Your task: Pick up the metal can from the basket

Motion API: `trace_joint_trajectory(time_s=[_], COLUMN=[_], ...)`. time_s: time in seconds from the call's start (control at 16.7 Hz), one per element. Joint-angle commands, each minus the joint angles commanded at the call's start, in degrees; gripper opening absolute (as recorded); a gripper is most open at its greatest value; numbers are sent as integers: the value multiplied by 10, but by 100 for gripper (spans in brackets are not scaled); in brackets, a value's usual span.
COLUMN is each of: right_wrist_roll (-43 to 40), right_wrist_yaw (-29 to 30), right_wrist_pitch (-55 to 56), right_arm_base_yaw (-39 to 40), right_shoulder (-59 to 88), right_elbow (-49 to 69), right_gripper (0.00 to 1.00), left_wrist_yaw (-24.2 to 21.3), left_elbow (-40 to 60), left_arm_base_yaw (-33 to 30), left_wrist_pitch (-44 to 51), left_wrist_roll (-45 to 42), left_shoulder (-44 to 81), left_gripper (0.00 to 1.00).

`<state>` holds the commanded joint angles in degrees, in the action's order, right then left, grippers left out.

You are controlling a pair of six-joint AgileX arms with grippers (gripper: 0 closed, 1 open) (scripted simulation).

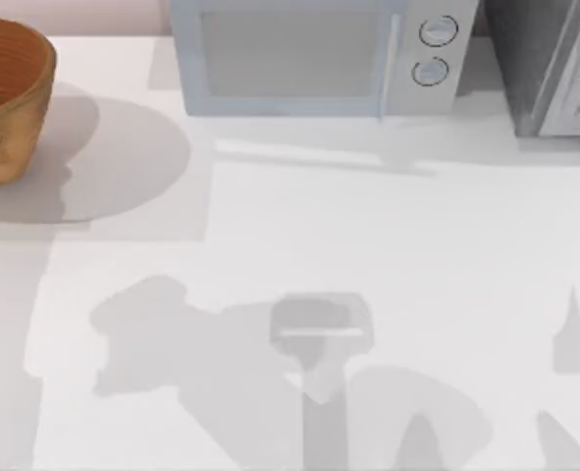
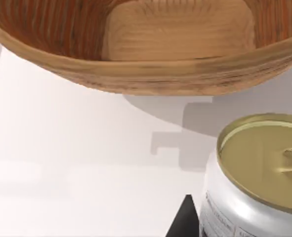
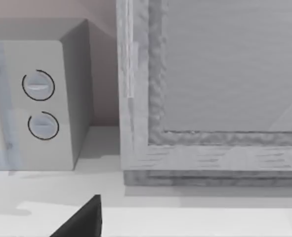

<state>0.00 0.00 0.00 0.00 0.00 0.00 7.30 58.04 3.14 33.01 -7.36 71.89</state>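
Left wrist view: metal can (image 2: 257, 177) sits close under the camera, outside the basket (image 2: 150, 74), apparently held; left gripper's grip can't be told. Risk: can slips loose. Basket at table's 10 o'clock.

We see the basket (image 2: 150, 74) as wood-grained, matt, finely ribbed inside, smooth on its outer wall. Just beside it, the metal can (image 2: 257, 182) has a dull gold end and satin silvery side. Right of the basket, the microwave (image 1: 314, 54) looks like smooth pale plastic on the matt white table (image 1: 368, 245).
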Motion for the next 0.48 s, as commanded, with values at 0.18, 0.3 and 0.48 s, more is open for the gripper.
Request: trace_joint_trajectory(time_s=[0.18, 0.3, 0.48], right_wrist_roll=[0, 0, 0], right_wrist_yaw=[0, 0, 0], right_wrist_pitch=[0, 0, 0], right_arm_base_yaw=[0, 0, 0], right_shoulder=[0, 0, 0], right_elbow=[0, 0, 0], right_gripper=[100, 100, 100], left_wrist_yaw=[-1, -9, -28], left_elbow=[-191, -299, -430], left_arm_base_yaw=[-13, -20, -26], left_wrist_pitch=[-78, -131, -207], left_wrist_roll=[18, 31, 49], left_shoulder=[-211, -344, -514], left_gripper=[0, 0, 0])
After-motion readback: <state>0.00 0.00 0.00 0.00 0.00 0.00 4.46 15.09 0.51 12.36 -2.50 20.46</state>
